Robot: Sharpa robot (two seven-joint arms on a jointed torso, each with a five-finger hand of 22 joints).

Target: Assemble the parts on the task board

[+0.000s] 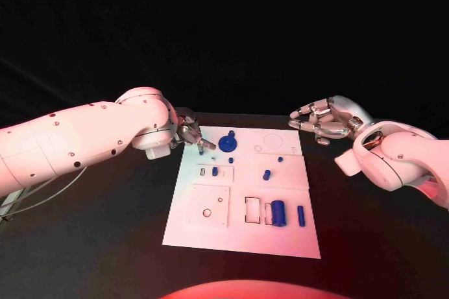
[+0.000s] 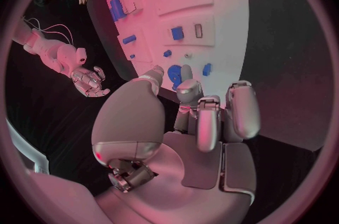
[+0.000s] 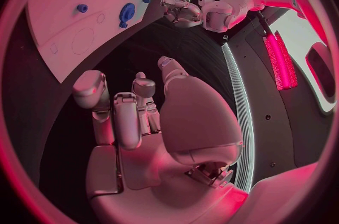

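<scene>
Evidently the left hand (image 1: 190, 134) holds nothing: its fingers (image 2: 209, 121) are loosely curled and apart, their tips just short of the blue gear (image 1: 229, 142) at the far left corner of the task board (image 1: 239, 237), a pose that suggests it is lining up to take that part. Off the board's far right corner, the right hand (image 1: 321, 121) hangs above the black table (image 1: 112, 247) with fingers half curled and nothing in them, apparently waiting. Across the board the other blue parts lie about loose, the large cylinder (image 1: 278, 213) and a slim peg (image 1: 300, 215) side by side near the front edge.
</scene>
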